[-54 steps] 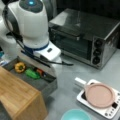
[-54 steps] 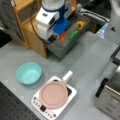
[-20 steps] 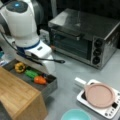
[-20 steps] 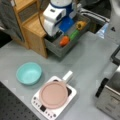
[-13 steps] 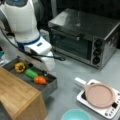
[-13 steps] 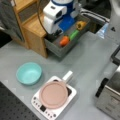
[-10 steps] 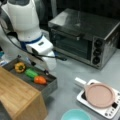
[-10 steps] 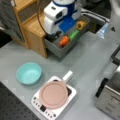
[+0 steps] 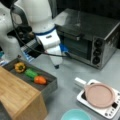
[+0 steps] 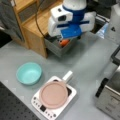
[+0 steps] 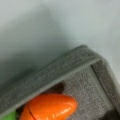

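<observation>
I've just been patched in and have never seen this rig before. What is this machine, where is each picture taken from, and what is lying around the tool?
The white machine is a single robot arm; its grasping end, the tool, hangs above the grey table, just beside an open grey drawer in a wooden cabinet. Two pictures come from cameras off the arm, looking at the table from different sides. The third comes from a camera on the arm's wrist, looking down at the drawer's corner.

In the drawer lie an orange carrot, a green vegetable and a yellow pepper. Also on the table: a toaster oven, a pink pan on a white cooktop, and a teal bowl.

Nothing shows in the tool's grip.
</observation>
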Motion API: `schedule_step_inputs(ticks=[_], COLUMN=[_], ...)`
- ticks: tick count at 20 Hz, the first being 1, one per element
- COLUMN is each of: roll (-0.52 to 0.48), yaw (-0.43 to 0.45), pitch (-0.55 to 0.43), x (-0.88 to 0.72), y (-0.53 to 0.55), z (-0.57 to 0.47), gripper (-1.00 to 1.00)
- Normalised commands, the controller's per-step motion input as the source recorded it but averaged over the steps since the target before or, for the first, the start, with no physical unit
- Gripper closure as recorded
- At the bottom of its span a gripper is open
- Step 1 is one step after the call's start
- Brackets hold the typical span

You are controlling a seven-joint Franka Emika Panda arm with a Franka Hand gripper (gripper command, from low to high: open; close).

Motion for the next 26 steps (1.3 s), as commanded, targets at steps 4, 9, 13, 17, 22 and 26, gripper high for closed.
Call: schedule_step_inputs(ticks=[4,9,13,17,22,26], roll=[0.191,0.164,0.167,0.168,0.081,0.026], yaw=[-0.601,-0.773,-0.642,-0.533,-0.340,-0.185], pitch=[0.092,0.379,0.366,0.257,0.201,0.165], x=[0.41,0.56,0.61,0.52,0.38,0.31], y=[0.36,0.32,0.31,0.24,0.26,0.24], z=[0.08,0.28,0.34,0.30,0.20,0.10], gripper=[-1.00,-1.00,-1.00,-1.00,-1.00,-1.00])
